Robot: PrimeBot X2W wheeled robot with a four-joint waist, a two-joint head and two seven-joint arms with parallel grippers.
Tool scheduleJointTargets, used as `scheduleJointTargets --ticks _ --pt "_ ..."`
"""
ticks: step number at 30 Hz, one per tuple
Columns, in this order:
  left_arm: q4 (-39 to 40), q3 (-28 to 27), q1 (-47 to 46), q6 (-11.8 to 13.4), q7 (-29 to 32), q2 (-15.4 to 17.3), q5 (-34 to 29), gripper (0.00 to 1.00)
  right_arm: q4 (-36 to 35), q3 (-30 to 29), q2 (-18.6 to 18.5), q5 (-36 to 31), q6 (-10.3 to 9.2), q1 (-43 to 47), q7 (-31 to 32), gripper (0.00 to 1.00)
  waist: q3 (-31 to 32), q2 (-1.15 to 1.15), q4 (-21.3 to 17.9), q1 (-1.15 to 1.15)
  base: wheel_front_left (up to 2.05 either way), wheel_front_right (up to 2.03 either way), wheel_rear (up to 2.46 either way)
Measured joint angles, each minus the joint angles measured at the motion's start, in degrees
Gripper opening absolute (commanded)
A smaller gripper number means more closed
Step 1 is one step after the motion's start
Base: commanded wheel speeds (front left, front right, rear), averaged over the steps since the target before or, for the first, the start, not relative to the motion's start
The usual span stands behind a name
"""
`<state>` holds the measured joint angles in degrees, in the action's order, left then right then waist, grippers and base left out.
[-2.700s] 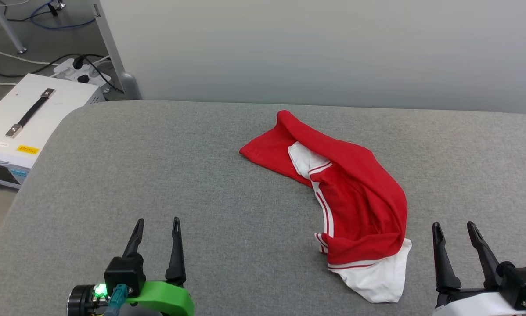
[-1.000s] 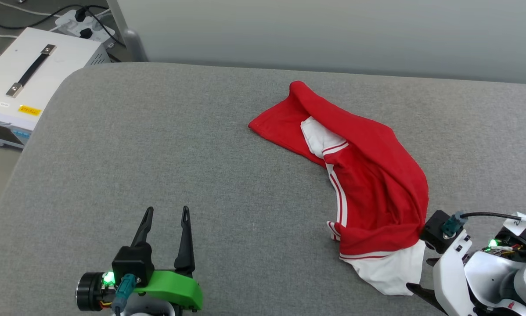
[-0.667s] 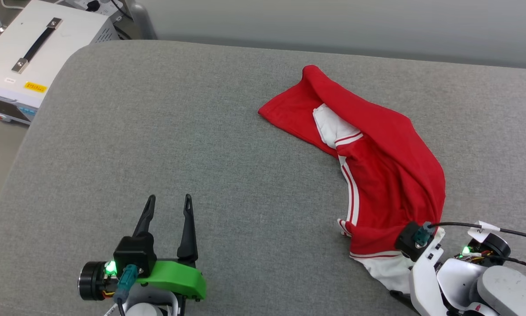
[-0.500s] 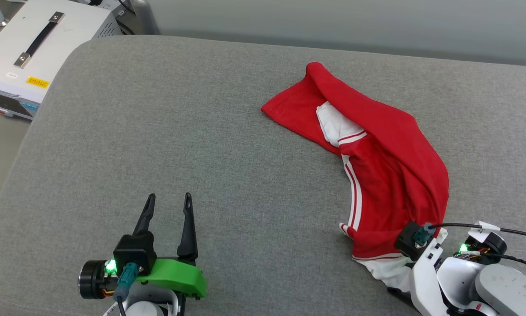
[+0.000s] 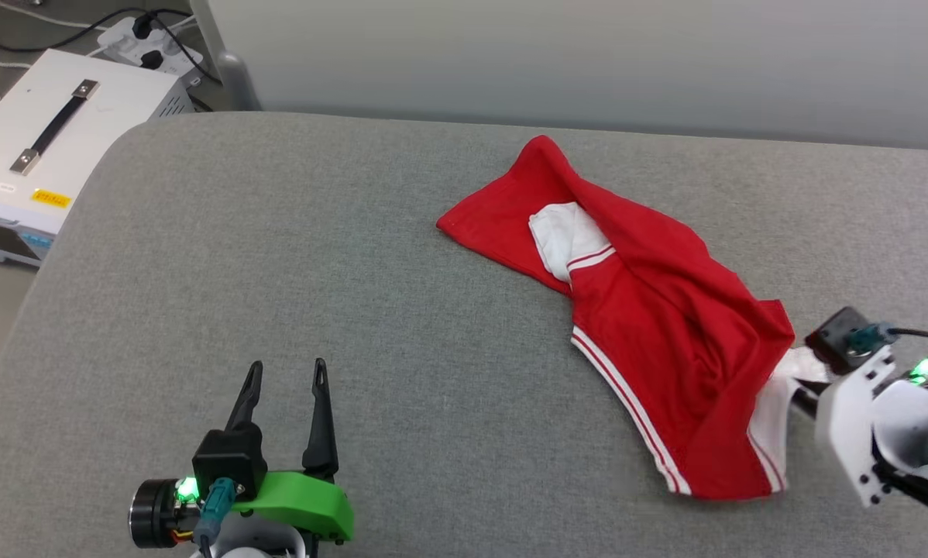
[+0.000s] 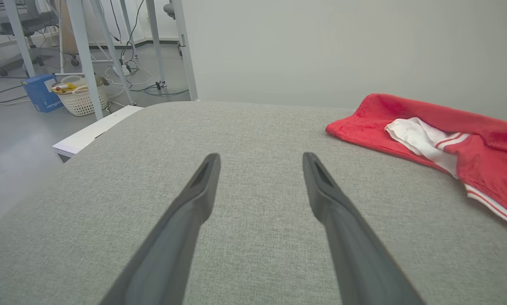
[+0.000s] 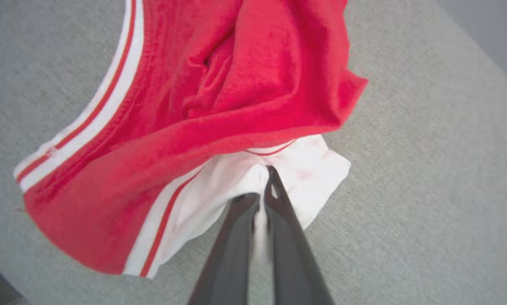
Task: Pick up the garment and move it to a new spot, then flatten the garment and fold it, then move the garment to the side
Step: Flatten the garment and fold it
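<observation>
Left hand (image 5: 288,364) hovers low, spread wide; right hand (image 7: 264,182) is pinched closed.

No writing is coming through clearly enough to read. A yellow label (image 5: 51,198) is sitting on the white case (image 5: 115,97) left of the bench (image 5: 317,271), its dark print too small to make out, like the white sticker (image 5: 5,187) beside it. White lettering is running along the blue box (image 6: 42,91) on the floor, but it is too blurred to read.
</observation>
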<state>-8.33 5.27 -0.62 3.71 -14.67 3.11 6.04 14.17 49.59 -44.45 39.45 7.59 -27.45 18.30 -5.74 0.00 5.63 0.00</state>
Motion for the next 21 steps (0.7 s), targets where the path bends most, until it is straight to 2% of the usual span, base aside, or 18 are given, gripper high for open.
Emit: scheduleJointTargets --ticks 5,11,12,18,19,20,21 --pt "0.01 -0.12 0.98 -0.02 0.00 0.00 0.00 1.00 1.94 -7.40 -4.57 1.70 0.00 2.86 -0.89 0.00 1.53 0.00 -1.66 0.00 0.00 0.00 0.00" --pt "0.09 0.02 1.14 -0.20 0.00 -0.02 0.00 1.00 10.23 -14.35 -7.04 3.76 0.00 10.02 -1.24 0.00 1.82 0.00 -2.97 0.00 0.00 0.00 0.00" --pt "0.07 0.13 1.12 -0.30 0.00 -0.02 -0.01 1.00 16.03 -16.78 -5.77 6.04 -0.01 13.61 -1.10 0.00 1.28 0.00 -2.85 0.00 0.00 0.00 0.00" --pt "-0.10 0.26 1.09 -0.43 0.00 -0.02 -0.01 1.00 22.84 -18.58 -2.71 7.81 -0.01 16.80 -3.01 0.00 0.71 0.00 -1.91 0.00 0.00 0.00 0.00" --pt "-0.25 0.11 1.10 -0.43 0.00 -0.02 -0.01 1.00 23.76 -19.95 -1.45 8.17 -0.03 16.80 -6.51 0.46 0.95 0.00 -1.85 0.00 0.00 0.00 0.00" --pt "-0.32 0.08 1.14 -0.43 0.00 -0.02 -0.01 1.00 23.81 -20.45 -0.98 8.15 -0.03 16.79 -7.93 1.00 1.17 0.00 -1.90 0.00 0.00 0.00 0.00" --pt "-0.37 0.05 1.15 -0.43 0.00 -0.02 -0.01 1.00 23.77 -21.02 -0.65 8.11 -0.03 16.77 -9.43 1.00 1.39 0.00 -1.95 0.00 0.00 0.00 0.00"
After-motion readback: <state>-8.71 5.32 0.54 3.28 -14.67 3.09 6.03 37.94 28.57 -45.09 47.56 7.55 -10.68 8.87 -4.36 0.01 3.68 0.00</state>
